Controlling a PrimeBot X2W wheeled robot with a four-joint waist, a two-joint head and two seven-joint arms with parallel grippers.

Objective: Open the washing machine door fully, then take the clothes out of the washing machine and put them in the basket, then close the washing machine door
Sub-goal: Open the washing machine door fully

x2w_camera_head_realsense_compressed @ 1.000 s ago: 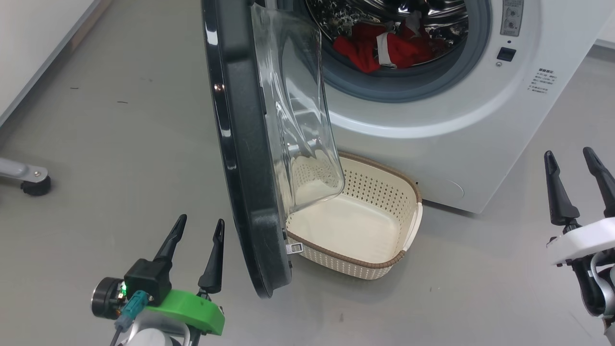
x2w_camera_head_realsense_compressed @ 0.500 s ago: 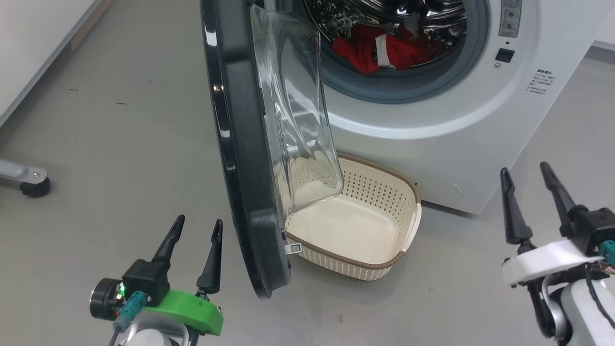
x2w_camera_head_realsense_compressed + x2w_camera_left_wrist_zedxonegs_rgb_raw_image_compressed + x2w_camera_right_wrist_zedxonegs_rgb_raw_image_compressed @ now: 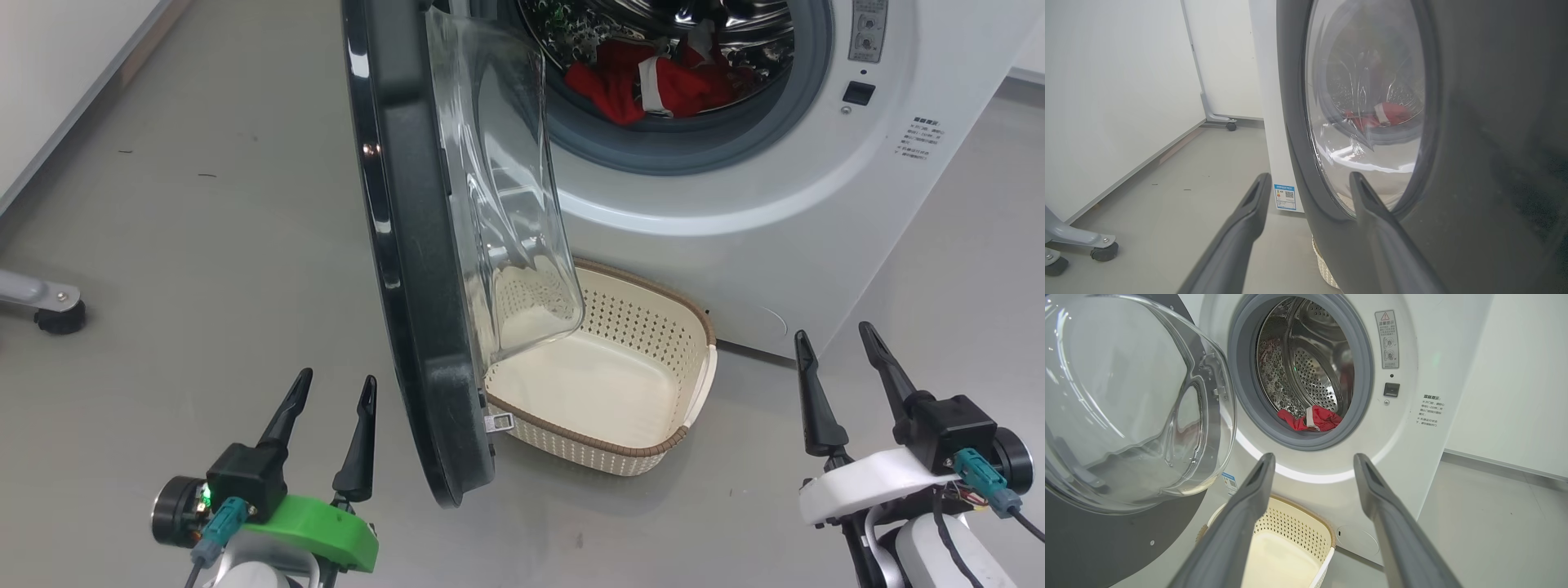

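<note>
Left gripper (image 3: 338,377), head view, 7 o'clock: fingers spread, nothing btwn them, just beside door (image 3: 408,245) lower edge, not touching. Right gripper (image 3: 833,331) at 4 o'clock, likewise spread & empty, near washer (image 3: 735,245) front corner. Door stands open, edge-on, running 12 to 6. Clothes (image 3: 645,82), red w/ white trim, in drum at 12–1 o'clock. Basket (image 3: 588,457) on floor below drum opening, empty, partly behind door glass.

Left wrist view: fingers apart; door's outer face (image 3: 1494,122) at 3 o'clock; clothes (image 3: 1376,116) blurred thru glass, approx 1 o'clock.

Right wrist view: fingers apart, basket (image 3: 1294,522) btwn them at 6; clothes (image 3: 1310,418) on drum lip near centre; door glass (image 3: 1126,396) at 9.
</note>
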